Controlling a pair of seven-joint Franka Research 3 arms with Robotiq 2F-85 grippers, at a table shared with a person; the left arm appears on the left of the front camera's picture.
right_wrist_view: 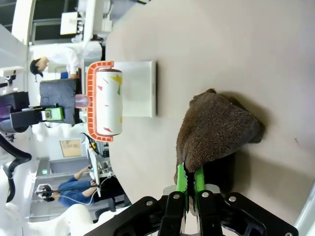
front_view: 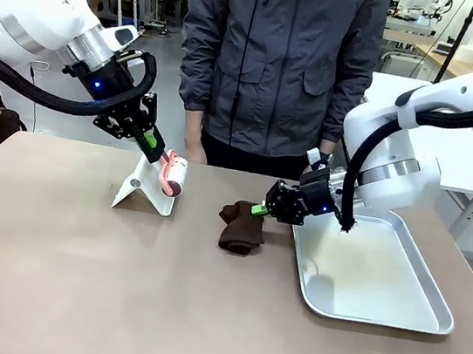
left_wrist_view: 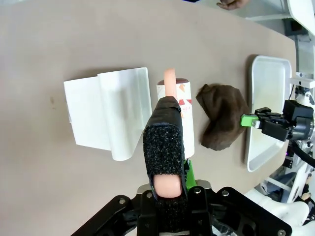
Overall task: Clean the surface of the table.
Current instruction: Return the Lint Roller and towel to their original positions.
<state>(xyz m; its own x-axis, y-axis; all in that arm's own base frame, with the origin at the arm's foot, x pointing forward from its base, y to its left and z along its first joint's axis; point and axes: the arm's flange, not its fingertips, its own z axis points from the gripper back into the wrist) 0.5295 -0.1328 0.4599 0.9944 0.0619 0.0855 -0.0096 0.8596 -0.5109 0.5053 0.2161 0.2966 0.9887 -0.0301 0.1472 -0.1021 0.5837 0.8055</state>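
**Lint roller and cloth held over tan table**

Lint roller [front_view: 173, 176], a white paper-wrapped drum with coloured flecks on a salmon-pink frame and handle, hangs just above the large matte tan-brown table [front_view: 72, 277] in the grip of the left gripper [front_view: 154, 145], whose jaws are clamped together on the pink handle. Just beside the drum, on the side toward the robot's left, stands the roller's white plastic cover [front_view: 140, 188], a folded tent-like shell resting on the tabletop.

Right of the roller, near the table's middle, lies a crumpled dark brown cloth [front_view: 241, 227]. The right gripper [front_view: 260, 209] has its green-padded fingers pinched shut on one edge of that cloth, as the right wrist view makes plain; most of the fabric lies slumped on the table.

Just beyond the cloth, on the robot's right, a shallow rectangular silver metal tray [front_view: 431, 297] sits flat on the table, with the right arm reaching over its far-left corner.

At the far edge of the table a person in a dark grey zipped jacket [front_view: 279, 60] stands facing the robot, one hand [front_view: 194, 151] hanging low just behind the roller.
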